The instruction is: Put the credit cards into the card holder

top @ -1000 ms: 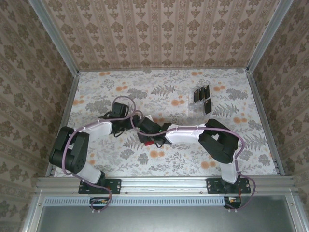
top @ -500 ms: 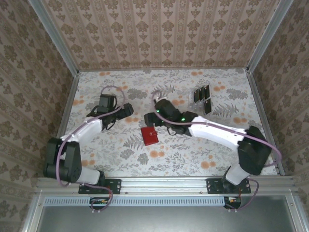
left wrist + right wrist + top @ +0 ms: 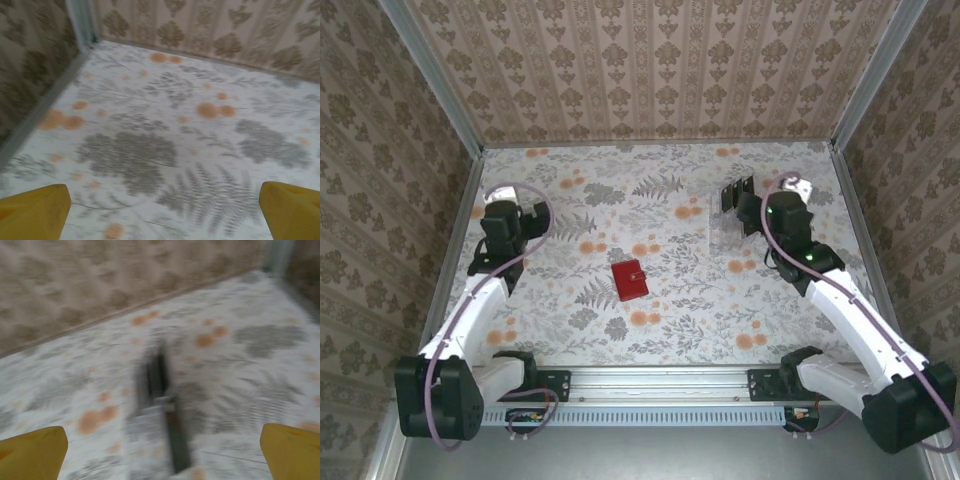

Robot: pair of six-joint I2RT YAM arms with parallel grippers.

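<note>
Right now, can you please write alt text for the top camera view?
A closed red wallet lies alone in the middle of a floral table. The left tool is near the left edge; the right tool is beside a clear rack holding black cards.

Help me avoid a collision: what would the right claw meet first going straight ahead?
Likely the credit cards in the clear rack, dead ahead of the open right claw; blur leaves depth unclear.

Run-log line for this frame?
left gripper open, empty | right gripper open, beside clear rack | red wallet closed, mid-table | black cards in rack
</note>
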